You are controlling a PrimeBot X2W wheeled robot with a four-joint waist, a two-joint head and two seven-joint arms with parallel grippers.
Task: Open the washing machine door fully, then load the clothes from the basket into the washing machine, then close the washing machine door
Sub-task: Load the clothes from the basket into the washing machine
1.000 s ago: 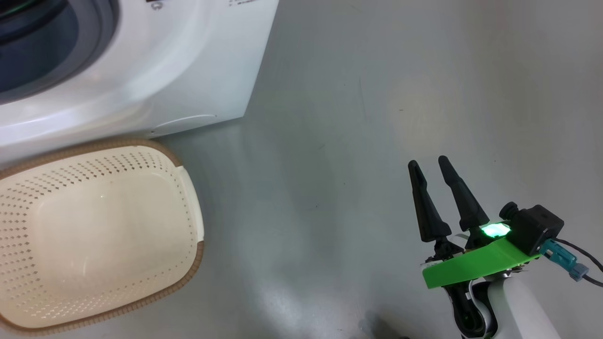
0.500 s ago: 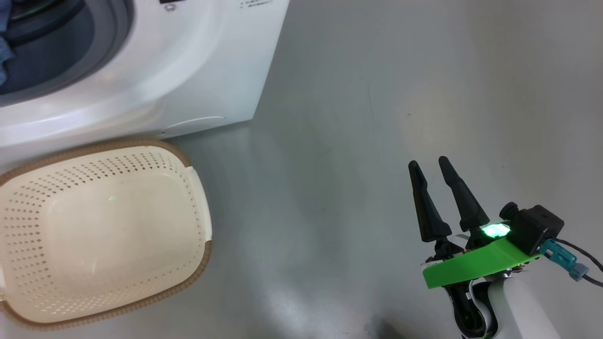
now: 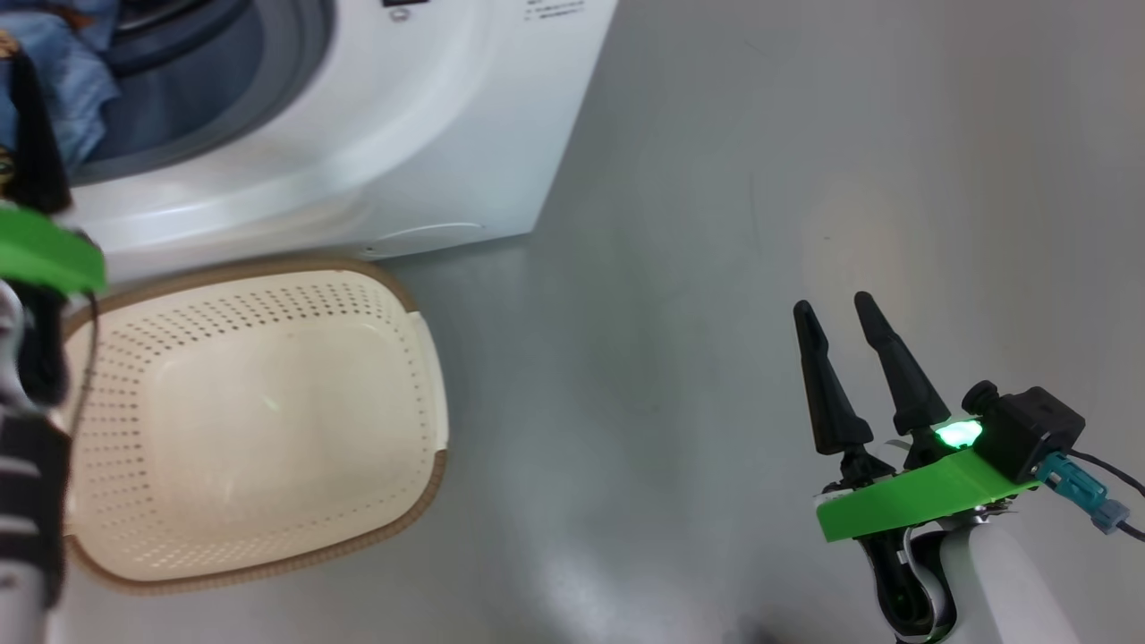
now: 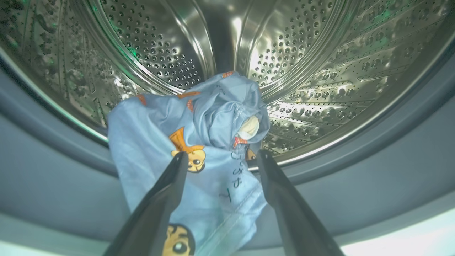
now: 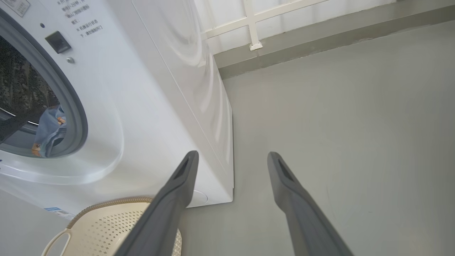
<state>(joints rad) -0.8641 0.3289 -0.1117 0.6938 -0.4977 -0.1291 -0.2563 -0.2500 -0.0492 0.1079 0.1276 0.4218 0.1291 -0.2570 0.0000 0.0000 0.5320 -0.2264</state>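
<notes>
LOAD AT THE LIP: A light blue garment printed with orange-brown bears (image 4: 153, 135) lies at the mouth of the big white front-loading washing machine (image 3: 420, 134). Its upper folds sit inside the perforated steel drum (image 4: 320, 71), and its lower edge is draped outward over the grey-blue rubber gasket (image 4: 373, 170). The left tool (image 4: 221, 155) points into the opening, its two dark fingers (image 4: 160, 199) apart on either side of the cloth and clamped on nothing. The right tool (image 3: 834, 304) hangs over the grey floor (image 3: 716, 224), well right of the machine, also spread and holding nothing. The small cream-white perforated plastic basket with a brown rim (image 3: 268, 266) sits on the floor just in front of the machine, its bare bottom showing. The hanging hem looks like the risk. Lying across the gasket, it could slide out toward the basket, or be pinched when the door swings shut and stop it closing. A push deeper into the drum would likely settle it.
</notes>
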